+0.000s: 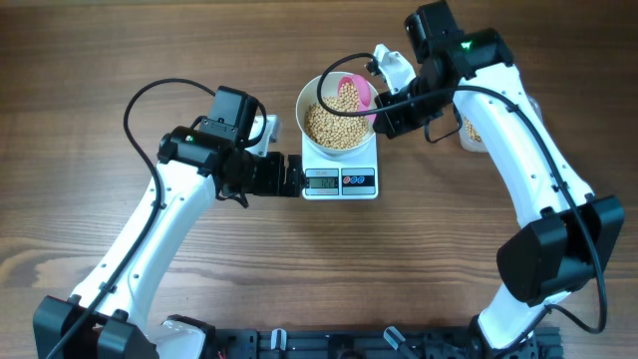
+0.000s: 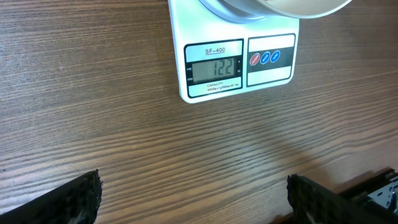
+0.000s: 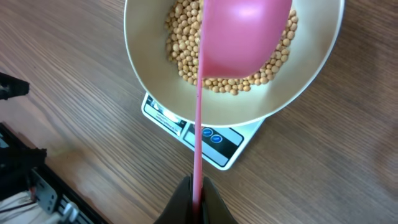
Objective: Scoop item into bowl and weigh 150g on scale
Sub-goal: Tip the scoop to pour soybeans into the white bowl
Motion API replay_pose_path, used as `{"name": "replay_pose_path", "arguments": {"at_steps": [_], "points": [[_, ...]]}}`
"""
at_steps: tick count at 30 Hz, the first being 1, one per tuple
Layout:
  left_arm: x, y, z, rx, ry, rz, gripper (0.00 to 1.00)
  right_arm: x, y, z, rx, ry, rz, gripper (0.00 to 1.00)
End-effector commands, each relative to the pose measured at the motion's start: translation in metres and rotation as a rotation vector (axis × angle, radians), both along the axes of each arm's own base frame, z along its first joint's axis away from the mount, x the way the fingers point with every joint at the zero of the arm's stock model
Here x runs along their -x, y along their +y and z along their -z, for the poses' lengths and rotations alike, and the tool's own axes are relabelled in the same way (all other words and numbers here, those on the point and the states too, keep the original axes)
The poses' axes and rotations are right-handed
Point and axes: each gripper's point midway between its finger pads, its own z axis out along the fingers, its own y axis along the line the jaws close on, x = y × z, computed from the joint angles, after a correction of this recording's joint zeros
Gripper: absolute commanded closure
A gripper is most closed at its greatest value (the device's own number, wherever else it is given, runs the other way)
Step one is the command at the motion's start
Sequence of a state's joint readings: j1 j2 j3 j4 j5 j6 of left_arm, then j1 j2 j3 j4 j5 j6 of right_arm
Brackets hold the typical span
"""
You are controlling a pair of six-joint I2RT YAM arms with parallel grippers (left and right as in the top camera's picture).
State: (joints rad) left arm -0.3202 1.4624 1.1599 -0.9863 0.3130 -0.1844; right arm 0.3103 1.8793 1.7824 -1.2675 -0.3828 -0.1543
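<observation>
Scale: the scale [image 1: 340,182] sits mid-table with its display edge on the near side; in the left wrist view the display reads 122
Bowl: the white bowl [image 1: 304,108] stands on the scale's platform and covers most of it; only the display strip shows beyond its rim
Beans: a good heap of beans [image 1: 332,127] lies in the bottom of the bowl; the white walls above them are bare
Scoop: a pink scoop [image 1: 353,92] hangs over the far right part of the bowl, above the heap; from overhead it seems to have beans in it
Right gripper: the right gripper [image 3: 196,190] is clenched on the scoop's thin handle, reaching in from the right
Left gripper: the left gripper [image 1: 291,177] is released, fingers spread with nothing between them; it hovers well above the table just left of the scale, its camera on the display
Done, I'd say: bowl placed on the scale; most of the beans in
Left, I'd say: the reading is short of 150 g; this scoopful has to go in, probably a small top-up after it
Risk: tipping too freely could overshoot; gentler shaking near the end looks wise
</observation>
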Motion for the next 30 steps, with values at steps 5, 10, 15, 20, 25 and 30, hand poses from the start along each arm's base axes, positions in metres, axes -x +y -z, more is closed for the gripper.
{"name": "replay_pose_path", "arguments": {"at_steps": [5,10,15,20,25,30], "points": [[0.0004,-0.0004,0.0019,0.002,0.002,0.018,0.0,-0.0005,0.0007,-0.0125,0.113,-0.124,-0.099,0.96],[0.0004,-0.0004,0.0019,0.002,0.003,0.018,0.0,0.0026,0.0066,-0.0112,0.141,-0.136,-0.122,0.96],[0.0006,-0.0008,0.0019,0.002,0.003,0.019,0.0,0.0025,0.0064,-0.0112,0.141,-0.135,-0.12,0.96],[0.0003,-0.0005,0.0019,0.002,0.002,0.018,0.0,0.0015,0.0067,-0.0115,0.14,-0.14,-0.122,0.96],[0.0005,-0.0007,0.0019,0.002,0.003,0.019,0.0,-0.0001,0.0073,-0.012,0.138,-0.148,-0.122,0.96],[0.0005,-0.0007,0.0019,0.002,0.003,0.019,0.0,-0.002,0.0071,-0.0122,0.144,-0.166,-0.146,0.96]]}}
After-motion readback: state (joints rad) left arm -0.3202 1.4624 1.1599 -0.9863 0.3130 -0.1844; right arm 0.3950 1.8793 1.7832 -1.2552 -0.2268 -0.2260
